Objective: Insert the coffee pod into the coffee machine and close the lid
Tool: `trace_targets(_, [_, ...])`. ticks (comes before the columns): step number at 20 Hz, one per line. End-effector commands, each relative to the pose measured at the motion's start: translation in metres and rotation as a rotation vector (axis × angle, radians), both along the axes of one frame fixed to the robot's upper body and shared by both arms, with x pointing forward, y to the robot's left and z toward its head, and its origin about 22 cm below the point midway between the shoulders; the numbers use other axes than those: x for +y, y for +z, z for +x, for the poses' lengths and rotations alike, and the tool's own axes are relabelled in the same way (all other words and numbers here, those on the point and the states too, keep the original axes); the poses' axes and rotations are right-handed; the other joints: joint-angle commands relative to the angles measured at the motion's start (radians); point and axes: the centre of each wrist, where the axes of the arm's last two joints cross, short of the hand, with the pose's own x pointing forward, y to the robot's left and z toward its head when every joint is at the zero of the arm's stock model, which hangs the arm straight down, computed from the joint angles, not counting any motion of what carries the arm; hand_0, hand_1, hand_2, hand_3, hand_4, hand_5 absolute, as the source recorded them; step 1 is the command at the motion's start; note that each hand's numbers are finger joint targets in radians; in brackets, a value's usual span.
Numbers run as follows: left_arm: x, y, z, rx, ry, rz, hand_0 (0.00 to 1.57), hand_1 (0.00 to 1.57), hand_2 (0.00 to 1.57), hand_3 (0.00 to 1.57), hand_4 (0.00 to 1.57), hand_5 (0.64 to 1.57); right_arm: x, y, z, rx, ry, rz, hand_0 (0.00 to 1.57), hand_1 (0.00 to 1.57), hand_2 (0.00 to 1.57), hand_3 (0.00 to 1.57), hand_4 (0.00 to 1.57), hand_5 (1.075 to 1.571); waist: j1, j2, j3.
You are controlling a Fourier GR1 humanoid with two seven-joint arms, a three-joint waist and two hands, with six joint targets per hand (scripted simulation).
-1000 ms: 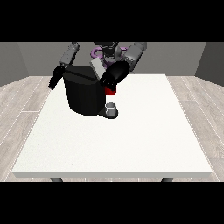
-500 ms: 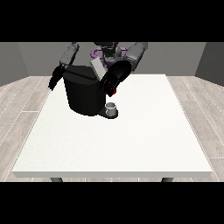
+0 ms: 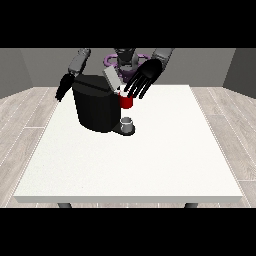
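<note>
We see the coffee machine [image 3: 97, 107] standing toward the far left of the white surface [image 3: 150, 160], its lid [image 3: 112, 79] tilted up and open, so the closing step is plainly not done. The hand at the view's right [image 3: 144, 79] hovers just above and beside the machine's open top with its fingers [image 3: 134, 91] spread and straight, holding nothing that we can make out. Under those fingers sits a red thing at the machine [image 3: 126, 101]. A small grey thing [image 3: 128, 123] rests on the machine's base in front; it is a cup, and we do not plainly see the coffee pod anywhere, so we cannot say where it is. The hand at the view's left [image 3: 63, 89] hangs beside the machine's far side, and we cannot tell how its fingers lie. Our judgement is that the lid, at the least, is left to shut; whether the insertion is finished we cannot confirm from this view.
</note>
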Motion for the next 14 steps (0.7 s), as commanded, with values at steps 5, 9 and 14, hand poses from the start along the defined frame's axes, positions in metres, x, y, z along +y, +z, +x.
trace_targets(5, [-0.027, -0.092, -0.005, 0.184, -0.086, -0.06, 0.0, 0.0, 0.18, 0.0, 0.0, 1.571, -0.03, -0.068, -0.032, 0.152, -0.125, 0.038, 0.0, 0.0, 0.0, 0.0, 0.0, 1.571, 0.143, -0.169, -0.001])
trace_targets(9, [-0.029, -0.142, -0.011, 0.267, -0.156, -0.564, 0.0, 0.0, 0.0, 0.0, 0.2, 1.571, -0.048, -0.082, -0.048, 0.214, -0.161, 0.061, 0.0, 0.0, 0.0, 0.0, 0.0, 1.571, 0.208, -0.257, -0.0039])
trace_targets(14, [-0.029, -0.243, -0.045, 0.413, -0.121, -0.991, 0.0, 0.0, 0.0, 0.0, 0.0, 1.571, -0.064, -0.107, -0.078, 0.293, -0.198, 0.053, 0.0, 0.0, 0.0, 0.0, 0.0, 1.571, 0.29, -0.379, -0.0053])
